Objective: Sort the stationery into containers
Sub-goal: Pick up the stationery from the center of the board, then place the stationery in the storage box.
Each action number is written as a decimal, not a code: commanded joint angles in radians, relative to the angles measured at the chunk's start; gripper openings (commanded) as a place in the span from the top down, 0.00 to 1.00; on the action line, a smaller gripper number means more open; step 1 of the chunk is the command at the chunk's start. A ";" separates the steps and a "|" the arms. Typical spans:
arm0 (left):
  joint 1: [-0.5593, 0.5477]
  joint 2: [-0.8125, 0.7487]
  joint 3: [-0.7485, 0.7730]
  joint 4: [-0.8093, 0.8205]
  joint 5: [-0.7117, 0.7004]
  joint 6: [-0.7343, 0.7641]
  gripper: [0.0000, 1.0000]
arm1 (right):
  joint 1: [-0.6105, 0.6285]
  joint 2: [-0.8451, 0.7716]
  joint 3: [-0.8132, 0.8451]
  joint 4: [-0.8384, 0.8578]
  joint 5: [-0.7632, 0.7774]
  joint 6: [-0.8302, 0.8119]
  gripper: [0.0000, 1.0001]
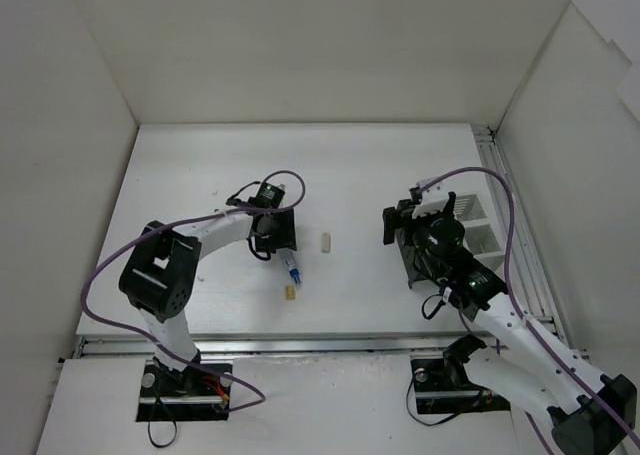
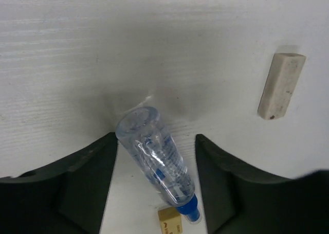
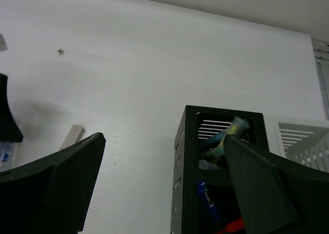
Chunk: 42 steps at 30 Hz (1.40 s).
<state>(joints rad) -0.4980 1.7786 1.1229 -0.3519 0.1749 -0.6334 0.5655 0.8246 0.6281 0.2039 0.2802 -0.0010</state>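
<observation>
Toward the counter's [image 1: 200,165] front edge, a small eraser [image 2: 169,222] sits by the tube's [image 2: 154,159] blue cap. The left end effector [image 2: 155,138] has its fingers half open around the tube. Toward the right edge, the right end effector [image 3: 164,137], wide open, hangs above the black box [image 3: 186,141] with pens [image 3: 206,197] inside.

A white table [image 1: 390,160] is lying in front of me, its top showing fine parallel ribs when seen close. White panels are boxing it in. A back wall [image 1: 320,45] is standing along the far edge, a left panel [image 1: 50,175] is rising on one side, and a right panel [image 1: 585,145] is closing off the other. A metal rail [image 1: 536,270] is running along the table's right edge, and a second rail [image 1: 320,344] is crossing the near edge. A small dark speck [image 3: 60,51] is sitting on the bare top, towards the far left. Soft grey shadows are pooling on the surface.
</observation>
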 commanded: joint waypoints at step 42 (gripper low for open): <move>0.003 -0.375 0.072 0.119 -0.057 -0.460 1.00 | 0.350 0.626 0.153 0.645 -0.251 -0.185 0.02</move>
<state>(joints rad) -0.4770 1.4403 1.1835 -0.3073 0.1230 -1.0401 0.9031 1.4357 0.7223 0.6281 -0.0368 -0.1745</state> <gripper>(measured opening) 0.312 0.979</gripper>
